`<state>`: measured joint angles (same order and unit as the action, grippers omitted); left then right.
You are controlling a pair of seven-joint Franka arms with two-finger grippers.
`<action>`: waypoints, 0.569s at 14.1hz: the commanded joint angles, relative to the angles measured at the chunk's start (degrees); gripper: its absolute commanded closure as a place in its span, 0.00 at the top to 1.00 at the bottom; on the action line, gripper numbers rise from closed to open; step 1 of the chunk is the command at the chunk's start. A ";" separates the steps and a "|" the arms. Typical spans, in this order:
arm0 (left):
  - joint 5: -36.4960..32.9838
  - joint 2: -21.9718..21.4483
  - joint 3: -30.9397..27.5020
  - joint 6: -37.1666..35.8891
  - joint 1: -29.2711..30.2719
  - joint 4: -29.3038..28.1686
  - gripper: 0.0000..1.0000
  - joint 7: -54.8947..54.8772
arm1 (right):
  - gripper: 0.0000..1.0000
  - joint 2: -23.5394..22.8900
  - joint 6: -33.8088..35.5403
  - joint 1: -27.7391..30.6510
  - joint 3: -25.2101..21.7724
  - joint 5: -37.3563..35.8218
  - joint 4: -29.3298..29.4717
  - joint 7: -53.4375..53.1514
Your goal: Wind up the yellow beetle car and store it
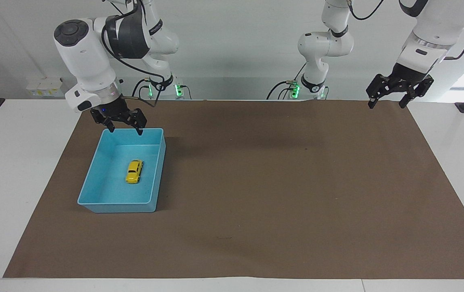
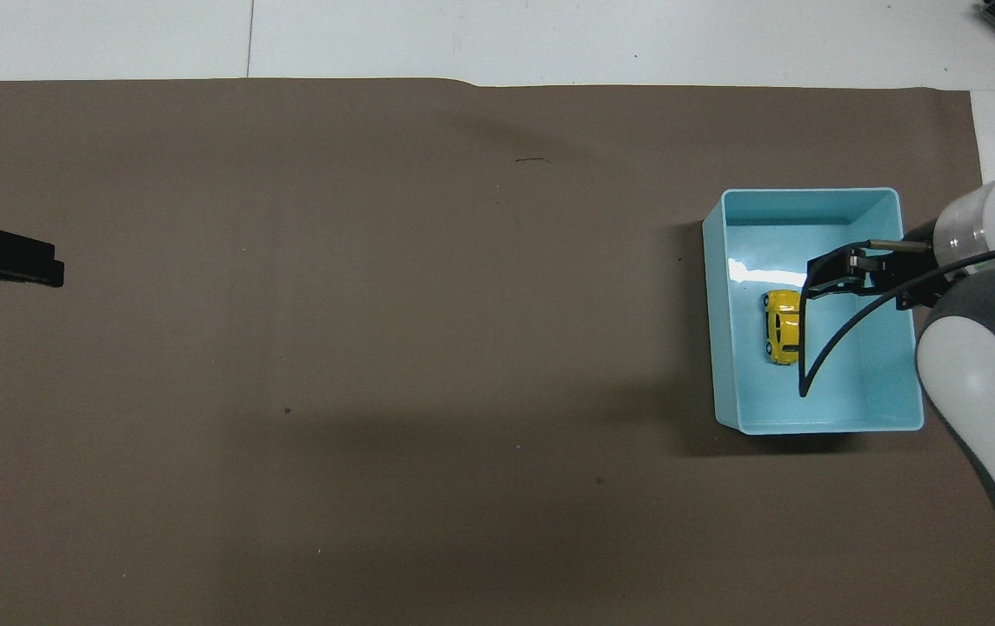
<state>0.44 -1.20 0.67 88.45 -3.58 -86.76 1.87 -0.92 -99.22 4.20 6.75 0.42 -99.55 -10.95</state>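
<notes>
While raised above, right tool (image 1: 126,130) gapes empty | yellow beetle car (image 1: 134,171) in tray (image 1: 151,200)

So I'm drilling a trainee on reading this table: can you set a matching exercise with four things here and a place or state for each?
Things
1. toy car
2. blue tray
3. right hand
4. left hand

Places or states
A. open, raised over the inside of the tray
B. lying inside the tray
C. on the brown mat, toward the right arm's end
D. open, waiting over the mat at the left arm's end

Pairs: 1-B, 2-C, 3-A, 4-D
</notes>
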 commanded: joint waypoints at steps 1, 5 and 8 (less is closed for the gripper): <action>0.79 -1.44 0.38 -0.29 0.77 -1.39 1.00 -0.56 | 1.00 1.44 4.19 0.72 0.11 1.60 2.86 0.31; 0.79 -1.44 0.38 -0.29 0.77 -1.39 1.00 -0.56 | 1.00 0.83 10.26 0.81 0.10 0.99 9.27 0.14; 0.88 -1.44 0.38 -0.29 0.77 -1.39 1.00 -0.56 | 1.00 0.74 11.95 0.55 0.19 1.51 10.52 0.05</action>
<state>0.44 -1.21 0.67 88.42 -3.58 -86.76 1.87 0.62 -88.50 4.21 6.68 0.74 -90.66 -10.95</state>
